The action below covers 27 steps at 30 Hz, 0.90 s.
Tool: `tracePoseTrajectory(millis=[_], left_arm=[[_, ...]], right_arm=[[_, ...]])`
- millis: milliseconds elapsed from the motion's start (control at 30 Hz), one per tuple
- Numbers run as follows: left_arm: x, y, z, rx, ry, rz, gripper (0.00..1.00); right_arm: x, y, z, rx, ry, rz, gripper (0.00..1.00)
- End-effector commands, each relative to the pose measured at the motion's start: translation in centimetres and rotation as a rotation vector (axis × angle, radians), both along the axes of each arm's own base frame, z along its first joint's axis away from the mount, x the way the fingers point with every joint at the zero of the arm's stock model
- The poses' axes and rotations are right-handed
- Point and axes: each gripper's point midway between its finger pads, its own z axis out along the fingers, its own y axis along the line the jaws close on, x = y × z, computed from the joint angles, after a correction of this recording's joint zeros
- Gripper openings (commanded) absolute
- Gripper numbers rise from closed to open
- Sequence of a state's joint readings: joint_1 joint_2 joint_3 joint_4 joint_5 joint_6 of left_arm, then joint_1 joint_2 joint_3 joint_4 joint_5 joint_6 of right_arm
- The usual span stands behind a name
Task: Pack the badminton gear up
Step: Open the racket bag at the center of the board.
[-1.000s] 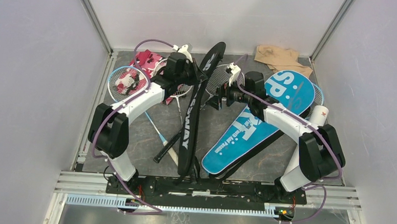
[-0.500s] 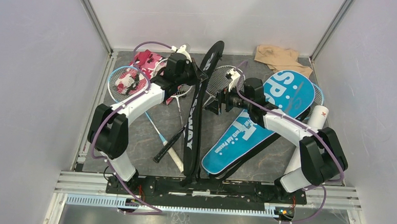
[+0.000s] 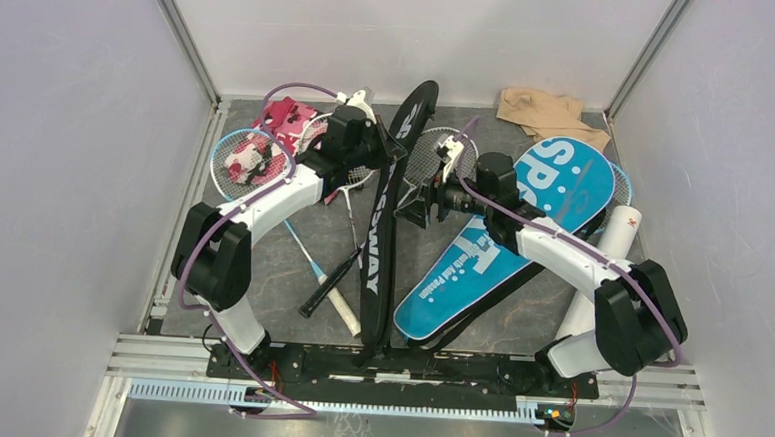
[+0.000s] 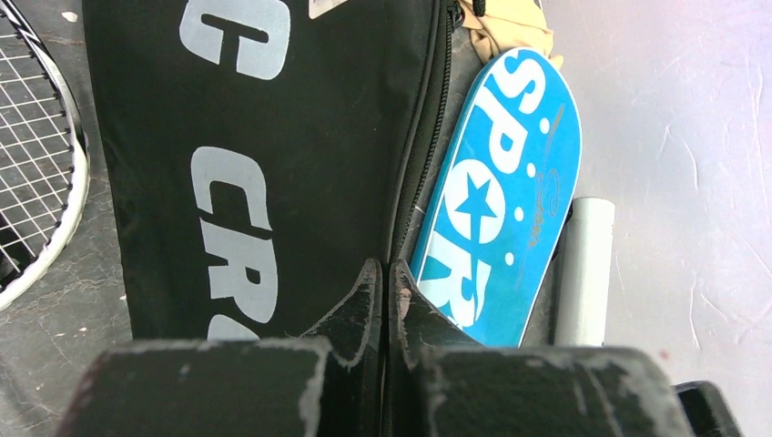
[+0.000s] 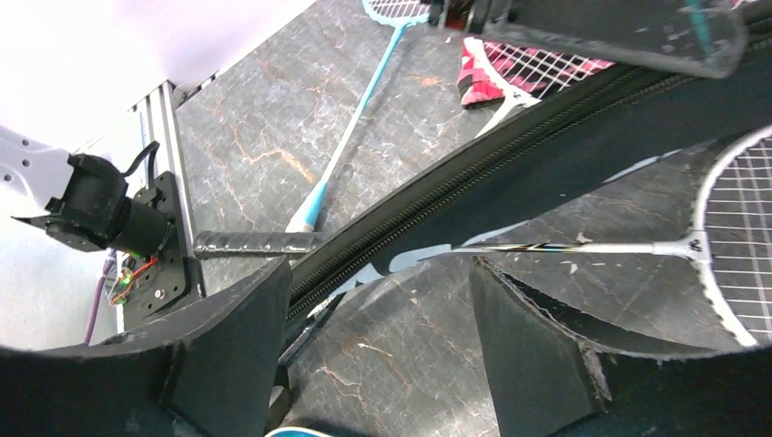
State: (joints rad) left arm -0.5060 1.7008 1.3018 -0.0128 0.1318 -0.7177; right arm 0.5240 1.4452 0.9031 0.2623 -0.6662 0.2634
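My left arm (image 3: 274, 198) reaches forward with the elbow bent. My left gripper (image 4: 382, 273) is pinched tight, its fingers meeting on the edge of the cover (image 4: 228, 137) at their tips. My right arm (image 3: 562, 250) stretches across toward my left one, wrist rolled sideways. My right gripper (image 5: 380, 269) has its jaws wide apart.

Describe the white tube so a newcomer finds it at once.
Go to the right edge of the dark table, past the blue SPORT cover. The white tube lies along that cover's outer side, partly behind the right arm. Nothing else there is a plain cylinder.
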Motion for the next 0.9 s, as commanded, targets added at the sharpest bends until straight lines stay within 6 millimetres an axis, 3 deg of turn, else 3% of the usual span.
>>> tracePoseTrajectory(millis=[0,433,867], left_arm=[[0.0,-0.5,3.6,-0.090,-0.068,0.008,0.02],[-0.7,-0.6,4.4,-0.110,-0.092,-0.015,0.02],[-1.1,-0.6,4.6,-0.132,-0.085,-0.017,0.02]], right_arm=[[-0.3,1.6,1.0,0.019,-0.046,0.074,0.76],[-1.9,2.3,-0.2,0.023,-0.064,0.195,0.51],[-1.2,2.2,-1.7,-0.008,-0.029,0.149,0.47]])
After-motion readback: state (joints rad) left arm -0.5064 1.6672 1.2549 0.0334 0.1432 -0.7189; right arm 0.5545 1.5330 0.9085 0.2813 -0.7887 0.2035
